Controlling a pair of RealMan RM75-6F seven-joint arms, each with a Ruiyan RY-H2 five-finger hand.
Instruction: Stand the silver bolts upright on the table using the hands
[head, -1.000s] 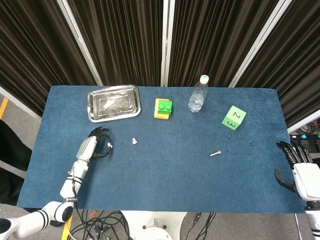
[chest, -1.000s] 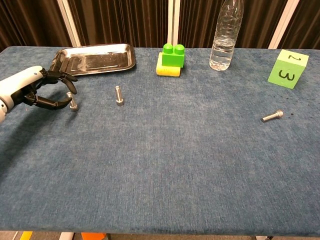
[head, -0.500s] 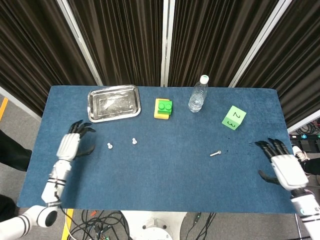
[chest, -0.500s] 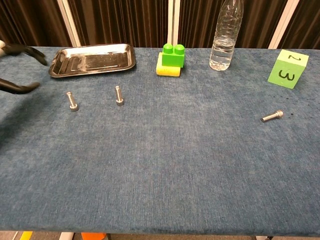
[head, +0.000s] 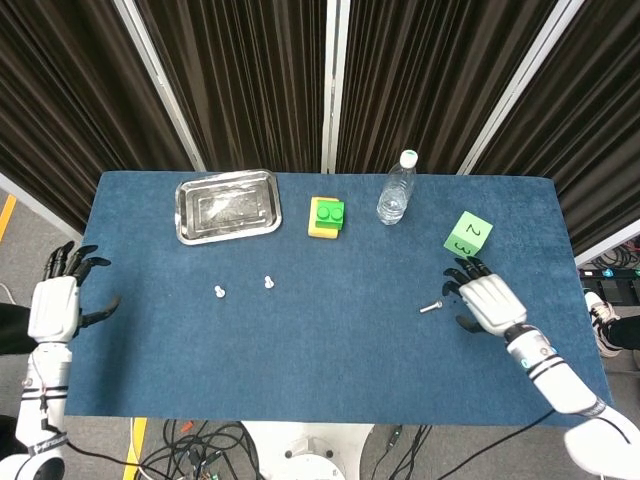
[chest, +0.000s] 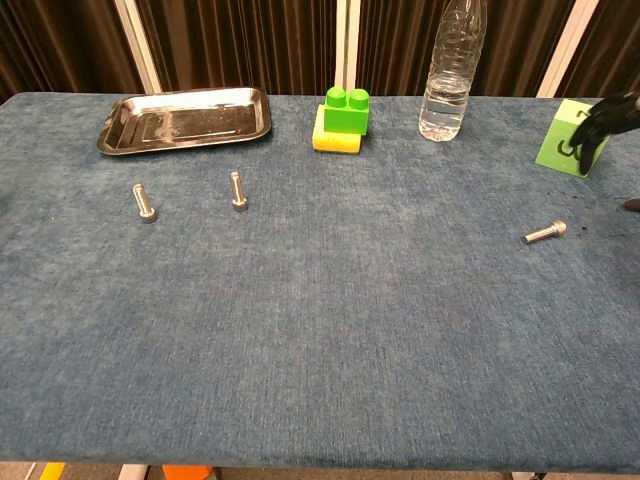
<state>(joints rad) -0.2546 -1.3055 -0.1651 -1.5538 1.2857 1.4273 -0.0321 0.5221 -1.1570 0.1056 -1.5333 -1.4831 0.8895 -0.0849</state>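
Two silver bolts stand upright on the blue table (chest: 320, 330), heads down: the left bolt (chest: 144, 202) and the middle bolt (chest: 237, 190), a little apart from each other, in front of the steel tray (chest: 185, 115). In the head view they show only as small bright dots. The third bolt (chest: 544, 232) lies on its side toward the right of the table, head pointing right, so by my reckoning two of the three visible bolts are done and one is left.

The right hand (head: 487, 299) hovers just beside that lying bolt, on its right, fingers spread and holding nothing; the chest view catches only its dark fingertips (chest: 598, 118) in front of the green numbered cube (chest: 560, 140). The left hand (head: 58, 300) sits off the table's left edge, fingers spread, empty, well apart from the standing bolts.

Further back stand a green block on a yellow one (chest: 343, 119) and a water bottle (chest: 453, 70), neither part of the job.
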